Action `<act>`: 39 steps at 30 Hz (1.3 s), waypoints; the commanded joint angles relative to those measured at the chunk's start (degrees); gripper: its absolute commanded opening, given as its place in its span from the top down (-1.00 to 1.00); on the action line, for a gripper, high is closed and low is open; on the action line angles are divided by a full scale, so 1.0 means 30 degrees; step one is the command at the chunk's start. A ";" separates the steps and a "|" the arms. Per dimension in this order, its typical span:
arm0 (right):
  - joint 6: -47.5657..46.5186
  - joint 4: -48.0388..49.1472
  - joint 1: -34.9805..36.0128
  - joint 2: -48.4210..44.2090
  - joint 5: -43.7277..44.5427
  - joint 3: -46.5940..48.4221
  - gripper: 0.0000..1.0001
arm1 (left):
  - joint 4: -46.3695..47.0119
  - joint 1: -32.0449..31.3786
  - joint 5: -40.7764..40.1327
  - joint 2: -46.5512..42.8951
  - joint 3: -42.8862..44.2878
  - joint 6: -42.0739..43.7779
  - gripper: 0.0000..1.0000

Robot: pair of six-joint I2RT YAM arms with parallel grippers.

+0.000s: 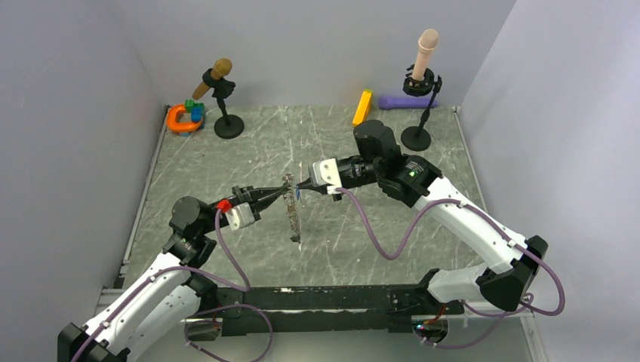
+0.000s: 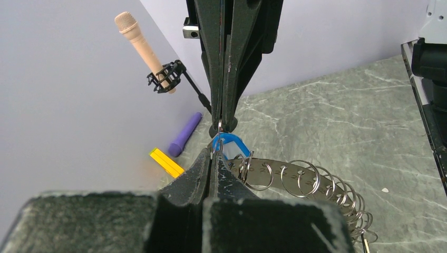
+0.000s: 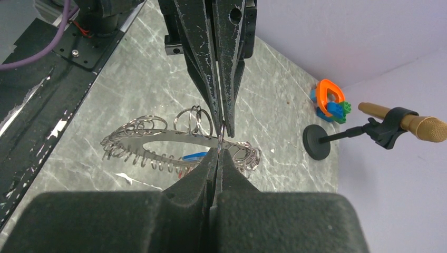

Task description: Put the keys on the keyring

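The keyring [image 1: 292,215] hangs edge-on above the table between my two grippers. In the left wrist view it shows as a grey band [image 2: 295,174] fringed with wire loops. In the right wrist view the keyring [image 3: 158,138] appears as a flat oval. A blue key [image 2: 230,144] hangs at its rim loop, also seen as a blue key [image 3: 195,156] under the band. My left gripper [image 1: 284,193] is shut on that small rim loop. My right gripper [image 1: 303,188] is shut on the same loop from the opposite side, tip to tip with the left. Other keys are out of view.
An orange C-shaped toy [image 1: 182,118] with coloured blocks sits at the back left beside a microphone stand [image 1: 229,125]. At the back right are a yellow block [image 1: 362,107], a purple cylinder [image 1: 404,102] and a second microphone stand [image 1: 416,137]. Walls close in three sides.
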 commanded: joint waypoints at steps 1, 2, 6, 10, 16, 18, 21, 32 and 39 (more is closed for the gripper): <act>-0.0028 0.0344 0.0181 -0.0361 -0.0298 0.0384 1.00 | 0.0642 -0.0086 -0.0366 -0.0278 0.0345 0.0665 1.00; -0.0058 0.0304 0.0172 -0.0390 -0.0291 0.0379 1.00 | 0.0606 -0.0089 -0.0349 -0.0298 0.0374 0.0685 1.00; -0.0029 0.0353 0.0181 -0.0427 -0.0345 0.0324 1.00 | 0.0545 -0.0094 -0.0402 -0.0228 0.0403 0.0671 1.00; 0.0041 0.0418 0.0159 -0.0442 -0.0515 0.0191 1.00 | 0.0816 -0.0093 -0.0432 -0.0215 0.0317 0.0536 1.00; 0.0161 0.0759 0.0181 -0.0346 -0.0129 0.0230 1.00 | 0.1089 -0.0092 0.0023 -0.0158 0.0257 0.0339 1.00; 0.0176 0.0820 0.0189 -0.0377 0.0056 0.0204 1.00 | 0.0953 -0.0079 0.0108 -0.0175 0.0292 0.0435 1.00; 0.0133 0.0812 0.0166 -0.0406 0.0211 0.0148 1.00 | 0.0730 -0.0093 0.0114 -0.0169 0.0368 0.0549 1.00; 0.0089 0.0735 0.0167 -0.0320 -0.0036 0.0137 1.00 | 0.0919 -0.0068 0.0258 -0.0104 0.0349 0.0401 1.00; 0.0059 0.0742 0.0182 -0.0180 -0.0126 0.0216 1.00 | 0.1136 -0.0092 0.0349 -0.0111 0.0316 0.0204 1.00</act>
